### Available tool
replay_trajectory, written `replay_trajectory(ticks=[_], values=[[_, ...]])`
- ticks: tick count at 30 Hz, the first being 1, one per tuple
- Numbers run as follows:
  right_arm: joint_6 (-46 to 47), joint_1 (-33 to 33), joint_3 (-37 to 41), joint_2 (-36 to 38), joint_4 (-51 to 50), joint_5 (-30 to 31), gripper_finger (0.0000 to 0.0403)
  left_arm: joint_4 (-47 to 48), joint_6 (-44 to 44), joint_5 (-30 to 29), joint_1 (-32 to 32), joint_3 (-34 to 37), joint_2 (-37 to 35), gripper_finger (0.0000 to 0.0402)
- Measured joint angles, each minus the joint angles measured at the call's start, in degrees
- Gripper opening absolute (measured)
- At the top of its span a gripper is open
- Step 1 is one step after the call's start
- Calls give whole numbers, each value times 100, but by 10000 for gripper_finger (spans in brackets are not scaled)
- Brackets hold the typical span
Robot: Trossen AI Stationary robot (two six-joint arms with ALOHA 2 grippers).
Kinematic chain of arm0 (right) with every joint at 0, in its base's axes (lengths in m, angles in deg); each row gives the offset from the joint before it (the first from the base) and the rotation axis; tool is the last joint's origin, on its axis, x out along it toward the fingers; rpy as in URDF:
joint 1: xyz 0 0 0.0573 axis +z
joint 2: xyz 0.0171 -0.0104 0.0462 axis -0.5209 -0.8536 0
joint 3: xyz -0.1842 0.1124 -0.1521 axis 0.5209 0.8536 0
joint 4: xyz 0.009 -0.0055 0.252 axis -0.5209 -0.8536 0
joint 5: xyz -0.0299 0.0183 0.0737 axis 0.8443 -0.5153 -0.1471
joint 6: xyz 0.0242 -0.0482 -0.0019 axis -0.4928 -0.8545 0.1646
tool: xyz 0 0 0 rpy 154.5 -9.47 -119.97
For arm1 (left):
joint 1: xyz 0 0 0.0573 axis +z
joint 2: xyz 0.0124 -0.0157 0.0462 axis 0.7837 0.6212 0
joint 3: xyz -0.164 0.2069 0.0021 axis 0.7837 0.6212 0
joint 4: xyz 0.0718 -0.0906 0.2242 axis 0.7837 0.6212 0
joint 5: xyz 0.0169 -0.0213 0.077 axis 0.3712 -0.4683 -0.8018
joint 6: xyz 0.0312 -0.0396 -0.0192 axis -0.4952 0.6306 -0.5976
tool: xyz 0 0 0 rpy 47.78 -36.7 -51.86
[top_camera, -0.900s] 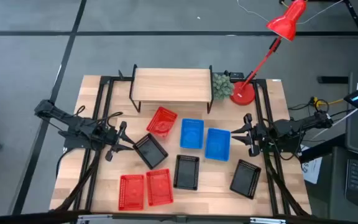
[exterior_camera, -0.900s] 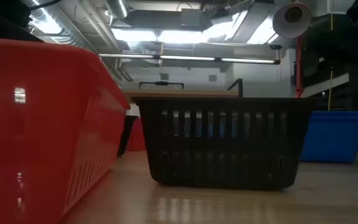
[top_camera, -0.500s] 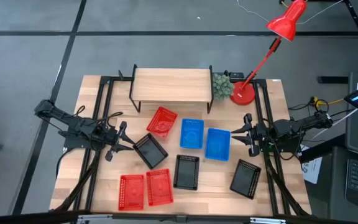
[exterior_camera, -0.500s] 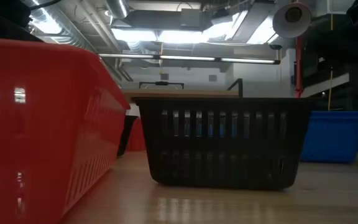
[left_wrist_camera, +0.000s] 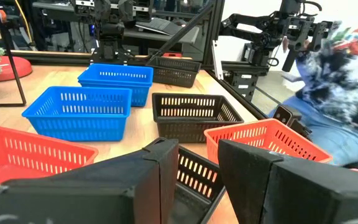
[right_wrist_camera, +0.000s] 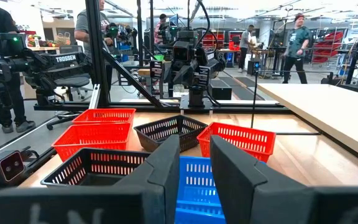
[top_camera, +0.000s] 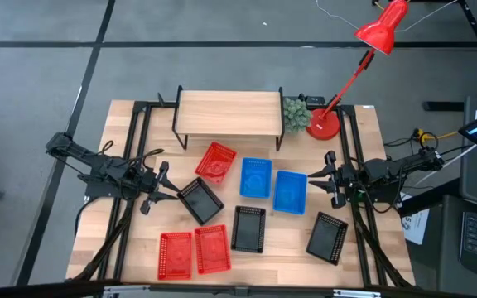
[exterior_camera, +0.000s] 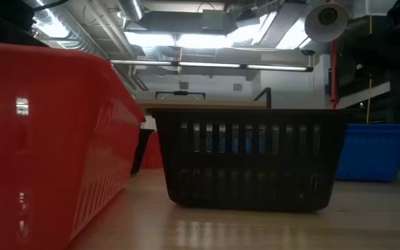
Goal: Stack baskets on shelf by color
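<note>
Workshop interior, grey floor; light-wood surface (top_camera: 139, 120) carrying all items. Landmark: shelf (top_camera: 228, 112), bare-topped, at the far edge of the surface.

Baskets counted from the high view, eight in all:
- Red basket (top_camera: 215, 160), tilted, just in front of the shelf.
- Blue basket (top_camera: 256, 177), beside the red one, in front of the shelf; second blue basket (top_camera: 290, 191) close beside it on the right-arm side.
- Black basket (top_camera: 199, 199), turned at an angle, in front of the shelf toward the left arm.
- Black basket (top_camera: 248, 228), farther forward of the shelf, centre.
- Black basket (top_camera: 328, 237), angled, well forward of the shelf on the right-arm side.
- Two red baskets (top_camera: 175, 254) (top_camera: 212, 248), side by side, farthest from the shelf at the near edge.

Left gripper (top_camera: 160, 189): released, fingers parted, empty, just beside the angled black basket.
Right gripper (top_camera: 328, 175): released, fingers parted, empty, near the second blue basket.

Beside the shelf: small green plant (top_camera: 296, 113); red desk lamp (top_camera: 377, 33) with its base (top_camera: 323, 123) next to the plant.

People stand among the workstations in the background of the right wrist view.
</note>
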Motion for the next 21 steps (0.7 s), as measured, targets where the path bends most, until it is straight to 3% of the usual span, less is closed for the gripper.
replay_trajectory(ticks=[9, 15, 21], values=[[0, 2, 0, 2, 0, 0, 92, -75, -129, -83, -1, 1, 0, 106], [43, 1, 0, 0, 90, -4, 92, -1372, -204, -145, -1, 0, 0, 106], [1036, 0, 2, 0, 695, -57, 92, -2614, -187, -274, 0, 2, 1, 106]])
